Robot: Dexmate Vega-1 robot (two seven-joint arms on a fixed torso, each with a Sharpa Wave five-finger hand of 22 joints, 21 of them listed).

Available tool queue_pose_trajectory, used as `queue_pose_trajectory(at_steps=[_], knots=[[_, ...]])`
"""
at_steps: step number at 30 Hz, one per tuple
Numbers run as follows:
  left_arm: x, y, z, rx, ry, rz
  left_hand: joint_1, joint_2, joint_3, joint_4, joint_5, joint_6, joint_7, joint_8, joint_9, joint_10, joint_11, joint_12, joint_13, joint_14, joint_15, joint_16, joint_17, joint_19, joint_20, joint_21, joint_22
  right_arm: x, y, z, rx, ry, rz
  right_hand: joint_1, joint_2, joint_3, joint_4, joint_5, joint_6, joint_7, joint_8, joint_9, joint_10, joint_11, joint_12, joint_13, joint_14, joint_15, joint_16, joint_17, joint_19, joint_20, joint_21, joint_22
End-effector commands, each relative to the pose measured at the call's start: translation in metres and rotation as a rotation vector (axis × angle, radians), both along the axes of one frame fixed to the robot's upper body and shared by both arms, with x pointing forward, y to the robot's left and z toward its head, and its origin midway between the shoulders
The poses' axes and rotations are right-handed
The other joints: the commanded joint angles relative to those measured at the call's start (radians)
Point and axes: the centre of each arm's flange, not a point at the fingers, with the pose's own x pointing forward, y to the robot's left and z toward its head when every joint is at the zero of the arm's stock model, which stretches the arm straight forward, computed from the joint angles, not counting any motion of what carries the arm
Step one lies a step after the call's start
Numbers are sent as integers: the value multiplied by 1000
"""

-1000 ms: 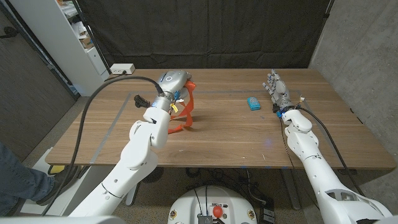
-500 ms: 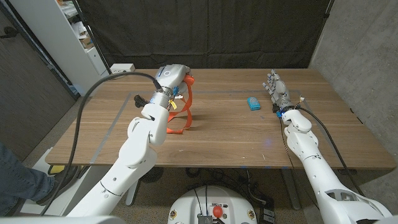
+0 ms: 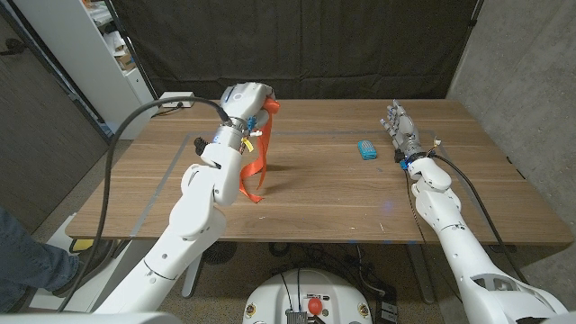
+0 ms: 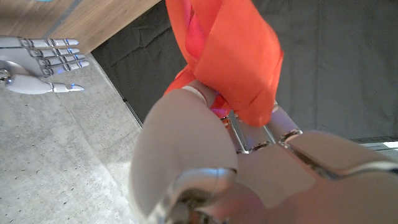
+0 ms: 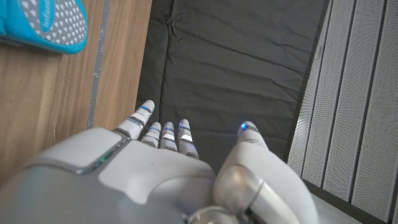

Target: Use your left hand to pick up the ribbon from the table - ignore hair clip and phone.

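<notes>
Table [image 3: 315,198] of brown wood carries a small teal case [image 3: 366,149] with white dots, lying near the right hand [image 3: 400,132] and well apart from the ribbon. A white box [image 3: 176,99] sits at the far left corner, and a grey tape line [image 3: 171,175] runs along the left side. The right hand is held above the right part of the table, its fingers straight, slightly spread and holding nothing. The left hand [image 3: 247,101] is raised and grips the ribbon [image 3: 257,153]. This ribbon is bright orange, wide and smooth, folded over the fingers [image 4: 273,124]. It hangs down in loose loops, and whether its lower end touches the wood I cannot tell.
</notes>
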Motion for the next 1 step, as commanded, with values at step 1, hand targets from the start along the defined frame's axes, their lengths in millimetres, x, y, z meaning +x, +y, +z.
queue_pose_trajectory(at_steps=[1], knots=[[-5, 4, 7, -23, -19, 7, -10, 0, 10, 1, 6, 7, -3, 9, 3, 9, -3, -4, 2, 16, -39, -6, 6, 1, -4, 11, 3, 2, 0, -1, 1, 5, 2, 7, 8, 2, -8, -2, 6, -1, 3, 6, 4, 4, 8, 5, -1, 1, 4, 2, 9, -2, -2, 2]])
